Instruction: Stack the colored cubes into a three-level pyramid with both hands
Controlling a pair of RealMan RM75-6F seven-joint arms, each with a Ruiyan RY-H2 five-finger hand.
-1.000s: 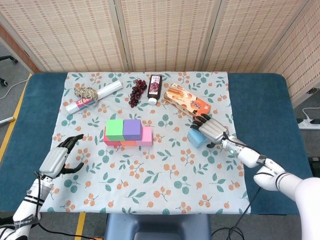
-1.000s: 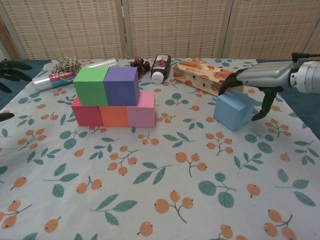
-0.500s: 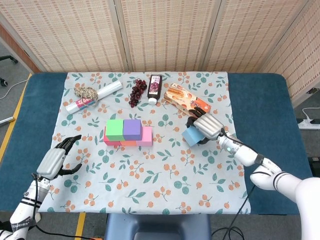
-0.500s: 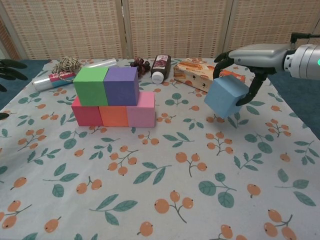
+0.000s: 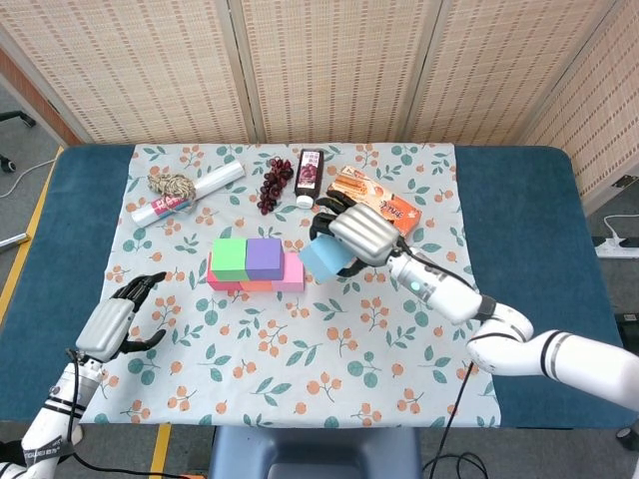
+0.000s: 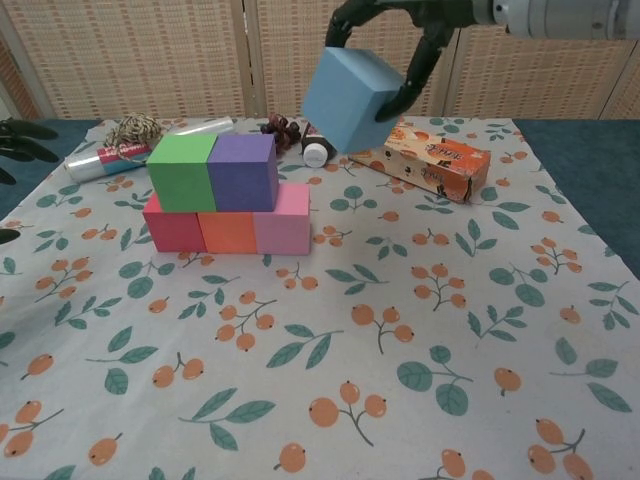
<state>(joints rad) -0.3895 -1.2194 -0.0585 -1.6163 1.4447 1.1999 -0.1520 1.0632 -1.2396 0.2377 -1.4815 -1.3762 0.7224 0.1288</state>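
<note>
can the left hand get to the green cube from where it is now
Probably yes: the left hand is open and holds nothing, and only bare tablecloth lies between it and the green cube.

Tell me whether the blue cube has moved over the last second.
Yes. The blue cube, held in the right robot hand, has risen off the cloth and travelled left, from beside the snack box toward the stacked cubes.

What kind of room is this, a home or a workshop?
Probably a lab or demo space, not a home: woven folding screens wall off a blue table with a floral tablecloth, and yellow floor tape marks its edge.
</note>
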